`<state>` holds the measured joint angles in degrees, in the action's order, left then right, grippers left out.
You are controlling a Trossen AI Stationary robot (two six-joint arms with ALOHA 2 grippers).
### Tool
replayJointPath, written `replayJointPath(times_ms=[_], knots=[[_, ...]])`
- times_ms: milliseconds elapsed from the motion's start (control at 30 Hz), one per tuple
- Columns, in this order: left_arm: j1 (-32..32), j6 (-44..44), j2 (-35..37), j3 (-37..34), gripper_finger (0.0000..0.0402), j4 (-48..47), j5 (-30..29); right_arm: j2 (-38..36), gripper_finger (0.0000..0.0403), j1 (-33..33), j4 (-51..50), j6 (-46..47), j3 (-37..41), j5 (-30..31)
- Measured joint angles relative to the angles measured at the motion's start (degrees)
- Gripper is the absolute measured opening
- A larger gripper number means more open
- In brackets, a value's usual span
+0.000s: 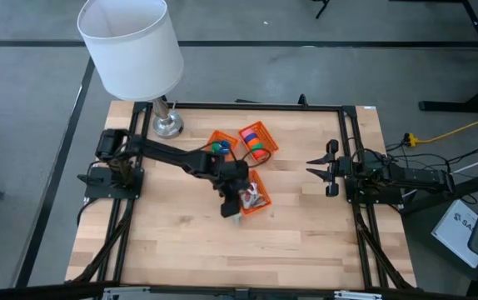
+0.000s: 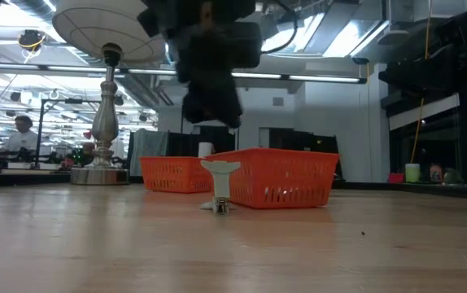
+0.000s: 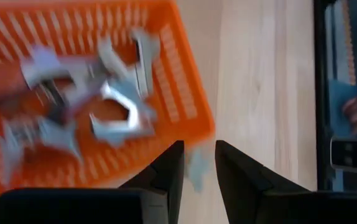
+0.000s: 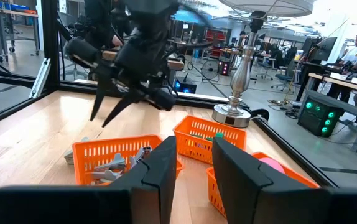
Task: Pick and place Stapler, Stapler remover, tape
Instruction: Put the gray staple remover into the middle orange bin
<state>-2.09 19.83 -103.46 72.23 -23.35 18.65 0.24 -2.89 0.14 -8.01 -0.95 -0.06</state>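
A pale staple remover [image 2: 220, 187] stands on the table just in front of an orange basket [image 2: 286, 177] that holds several more staple removers [image 3: 113, 109]. My left gripper [image 2: 211, 110] hangs open above the standing one, clear of it. In the left wrist view that piece [image 3: 197, 169] shows between my two fingers, beside the basket's corner. A second orange basket [image 1: 257, 142] holds red, pink and green tape rolls. A third [image 1: 220, 144] holds small blue and green staplers. My right gripper [image 1: 316, 167] waits open at the table's right side.
A white-shaded lamp [image 1: 131, 46] stands on its metal base [image 1: 168, 125] at the far left of the table. A black frame rail [image 1: 347, 142] borders the wooden top. Bare wood lies on the near half of the table [image 1: 222, 250]. People sit in the room beyond.
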Motion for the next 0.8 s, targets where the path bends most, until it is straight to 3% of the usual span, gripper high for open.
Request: replayJointPath(times_ms=[233,500,800], knots=[[-3.2,3.4,0.0,0.0,0.0093,-7.7,-0.1,0.0,0.0108,0.0,0.0,0.0,0.0,0.0],[-6.4,4.6,0.0,0.0,0.0104,-8.2,-1.3,0.0,0.0108,0.0,0.0,0.0,0.0,0.0],[-8.0,7.8,0.0,0.0,0.0123,-7.9,-7.4,0.0,0.0108,0.0,0.0,0.0,0.0,0.0]])
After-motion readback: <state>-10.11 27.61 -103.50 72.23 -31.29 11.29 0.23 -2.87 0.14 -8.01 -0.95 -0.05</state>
